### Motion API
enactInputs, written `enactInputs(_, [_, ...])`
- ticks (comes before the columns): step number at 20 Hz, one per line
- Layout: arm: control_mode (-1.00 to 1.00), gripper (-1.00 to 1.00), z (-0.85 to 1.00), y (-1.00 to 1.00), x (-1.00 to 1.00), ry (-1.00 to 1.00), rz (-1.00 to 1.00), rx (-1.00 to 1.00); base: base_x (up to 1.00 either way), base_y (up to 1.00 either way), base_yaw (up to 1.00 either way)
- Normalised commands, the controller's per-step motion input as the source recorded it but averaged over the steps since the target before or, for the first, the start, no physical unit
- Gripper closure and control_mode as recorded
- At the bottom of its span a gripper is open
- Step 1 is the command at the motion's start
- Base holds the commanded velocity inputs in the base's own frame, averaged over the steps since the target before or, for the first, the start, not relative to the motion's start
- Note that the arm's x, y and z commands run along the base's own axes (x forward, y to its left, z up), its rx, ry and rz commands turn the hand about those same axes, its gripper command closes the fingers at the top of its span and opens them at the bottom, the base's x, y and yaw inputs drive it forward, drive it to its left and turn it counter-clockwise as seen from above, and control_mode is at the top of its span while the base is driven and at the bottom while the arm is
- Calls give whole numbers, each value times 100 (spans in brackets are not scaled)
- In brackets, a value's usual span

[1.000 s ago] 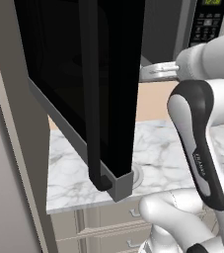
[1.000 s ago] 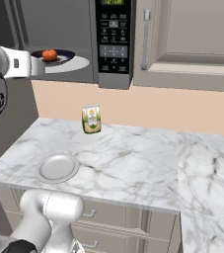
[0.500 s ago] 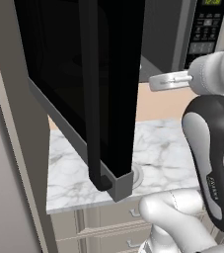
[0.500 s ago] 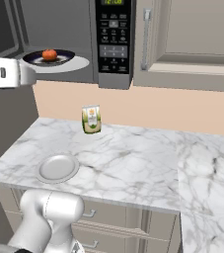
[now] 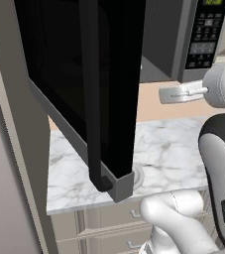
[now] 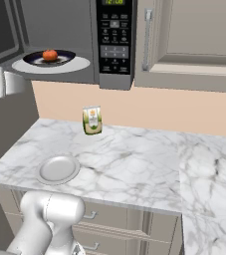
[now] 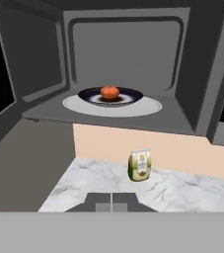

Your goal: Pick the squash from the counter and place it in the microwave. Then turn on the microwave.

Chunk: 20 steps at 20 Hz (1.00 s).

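STEP: squash placed, 1 pc, sits on dark dish on white turntable inside microwave; door swung wide open to the left. Judged: pick-and-place half done; close door + start remain

END EFFECTOR: clenched, tips together, nothing held; hangs in front of the cavity, apart from the squash, above the surface

NEXT (judgement): get round to door's outer face, push it shut w/o knocking dish, then press start on btn panel. Risk: door edge juts far out over surface near the arm, tight swing

COUNT:
- squash x1, in microwave
- dish x1, under squash
- microwave x1, door open, green display lit
- carton x1, green/white w/ yellow label, upright on surface by far wall, below microwave
- plate x1, white, bare, near-left on surface
- surface x1, white marble, drawers beneath
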Motion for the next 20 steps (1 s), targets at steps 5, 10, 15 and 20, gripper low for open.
enactInputs(5, [-100, 100, 4, 0, -43, 0, 0, -2, 0, 0, 0])
enactInputs(10, [-100, 100, 1, 0, -40, 0, 0, -3, 0, 0, 0])
enactInputs(15, [-100, 100, 0, 0, -39, -3, 0, -4, 0, 0, 0])
enactInputs(20, [-100, 100, 0, 0, -34, -5, 0, -4, 0, 0, 0])
